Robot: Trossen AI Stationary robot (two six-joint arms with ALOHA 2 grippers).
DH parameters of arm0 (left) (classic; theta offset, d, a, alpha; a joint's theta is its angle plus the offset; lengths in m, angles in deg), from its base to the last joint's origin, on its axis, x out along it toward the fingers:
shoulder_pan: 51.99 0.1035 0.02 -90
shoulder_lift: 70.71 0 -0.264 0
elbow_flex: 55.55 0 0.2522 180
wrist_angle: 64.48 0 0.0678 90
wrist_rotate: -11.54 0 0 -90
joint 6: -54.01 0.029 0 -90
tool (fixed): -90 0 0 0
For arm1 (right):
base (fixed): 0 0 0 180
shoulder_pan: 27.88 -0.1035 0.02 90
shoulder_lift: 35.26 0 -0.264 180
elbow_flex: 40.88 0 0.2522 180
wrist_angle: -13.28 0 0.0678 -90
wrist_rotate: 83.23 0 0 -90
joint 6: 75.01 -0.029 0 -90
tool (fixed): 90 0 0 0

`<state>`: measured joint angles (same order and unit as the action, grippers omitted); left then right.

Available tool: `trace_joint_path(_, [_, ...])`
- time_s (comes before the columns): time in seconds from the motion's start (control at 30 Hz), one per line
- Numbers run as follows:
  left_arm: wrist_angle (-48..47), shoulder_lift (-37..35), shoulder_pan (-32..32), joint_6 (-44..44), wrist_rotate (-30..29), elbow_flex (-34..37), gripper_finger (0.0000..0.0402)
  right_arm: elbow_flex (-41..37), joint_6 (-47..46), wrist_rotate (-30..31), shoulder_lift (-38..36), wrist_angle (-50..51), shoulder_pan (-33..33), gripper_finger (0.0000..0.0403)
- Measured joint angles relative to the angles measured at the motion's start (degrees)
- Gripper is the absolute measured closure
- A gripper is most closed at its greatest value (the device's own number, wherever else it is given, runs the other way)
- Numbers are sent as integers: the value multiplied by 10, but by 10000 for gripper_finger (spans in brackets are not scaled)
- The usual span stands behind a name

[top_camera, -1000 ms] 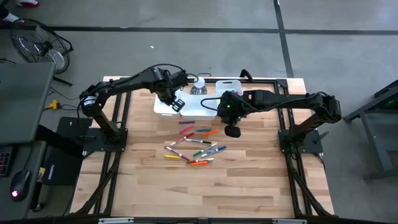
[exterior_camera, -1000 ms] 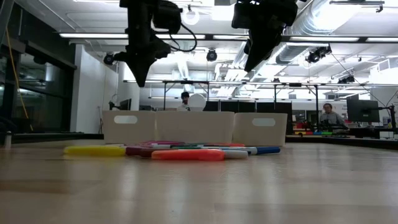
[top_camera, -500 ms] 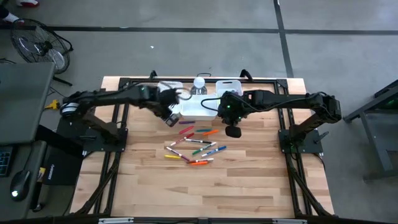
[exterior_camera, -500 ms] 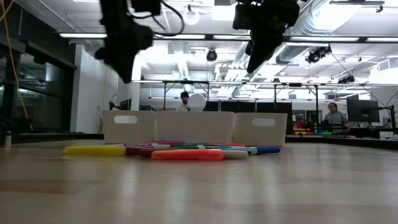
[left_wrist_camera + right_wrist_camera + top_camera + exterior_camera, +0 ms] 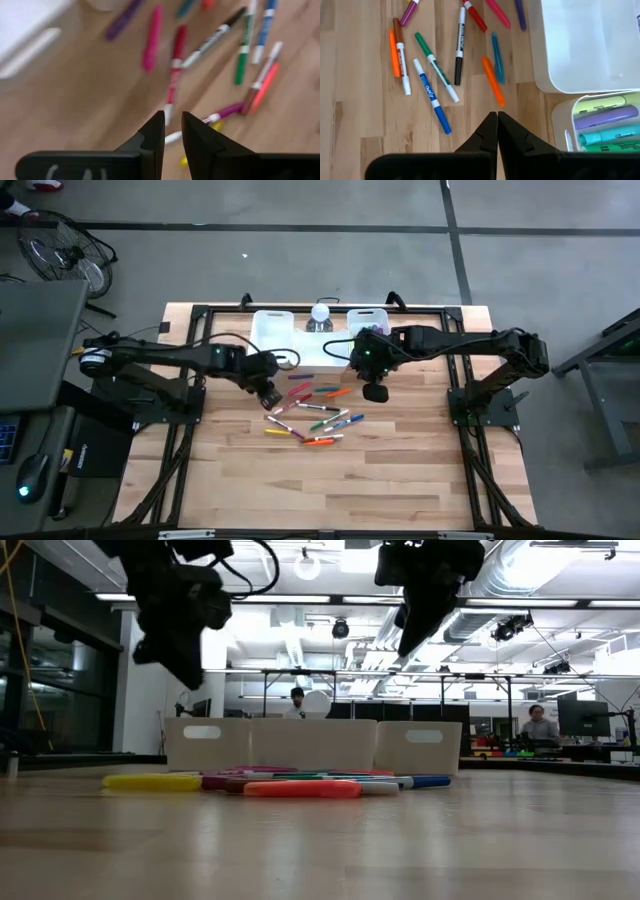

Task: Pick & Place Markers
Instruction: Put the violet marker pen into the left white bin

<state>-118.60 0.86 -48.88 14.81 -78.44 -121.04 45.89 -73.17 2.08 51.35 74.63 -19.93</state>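
Left end effector (image 5: 172, 131) over thirteen loose markers (image 5: 312, 413)

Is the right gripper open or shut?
Shut: the right gripper has its fingertips pressed together, holding nothing, above the markers.

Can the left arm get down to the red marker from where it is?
Probably yes. The left gripper hovers over the near edge of the marker scatter, fingers slightly apart, and the red marker lies just ahead on bare wood, nothing over it; neighbouring pink marker lies apart.
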Motion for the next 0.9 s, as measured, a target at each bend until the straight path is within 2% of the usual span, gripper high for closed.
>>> trace_joint_path(0.17, [109,4,-25,-35,29,62,338,0,-3,0,0,2,-10,403])
trace_joint_path(0.27, [135,3,-47,-48,29,79,328,0,-3,0,0,7,-13,402])
trace_joint_path(0.47, [165,3,-93,-29,25,81,264,0,-4,1,0,20,-13,402])
trace_joint_path(0.6, [213,18,-121,49,4,81,200,-1,-4,1,0,30,-13,402])
trace_joint_path(0.7, [211,26,-134,125,-13,79,164,-12,-5,1,0,28,-13,403])
trace_joint_path(0.9, [200,63,-153,281,-33,78,148,-51,-19,-22,0,11,-13,402])
